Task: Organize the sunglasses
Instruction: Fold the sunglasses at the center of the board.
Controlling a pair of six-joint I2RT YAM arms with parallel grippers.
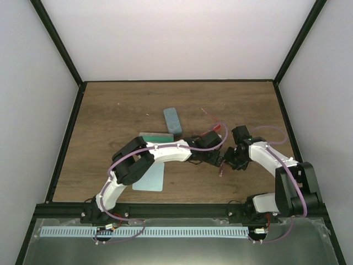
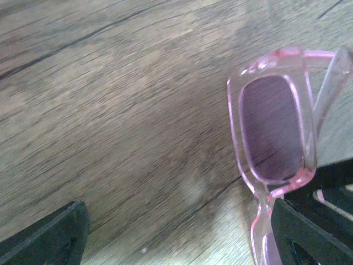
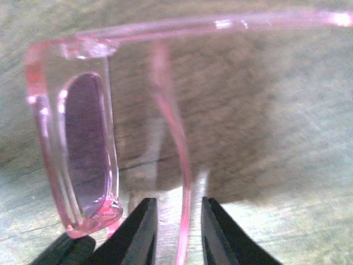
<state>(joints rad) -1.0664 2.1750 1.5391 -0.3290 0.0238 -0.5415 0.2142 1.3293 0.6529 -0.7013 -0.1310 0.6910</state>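
**Wood worktop: pink pair between both end effectors**

A brown wood-grain worktop (image 1: 110,110) sits inside a white-walled enclosure with a black frame. Both arms reach toward the right of centre, and their wrists meet there.

The pink pair (image 3: 85,149) rests on the worktop between them, its temples unfolded. In the right wrist view one lens stands on edge at the left. A temple runs along the top of that view, and the other temple curves down toward the camera.

The right end effector (image 3: 178,201) has its jaws parted only a little. That nearer temple passes between them with a thin gap on each side, so it is not pinched.

The left end effector (image 2: 179,221) is spread wide and holds nothing. The pink frame lies just by its right finger (image 2: 309,232), and bare wood fills the space between the fingers.

The red pair (image 1: 216,130) shows only in part, just beyond the left wrist. Further left, a blue-grey case (image 1: 172,120) lies at a slant. A green-lined case (image 1: 156,134) lies nearer, partly under the left arm. A pale cloth (image 1: 150,179) lies near the front edge beneath that arm's elbow.
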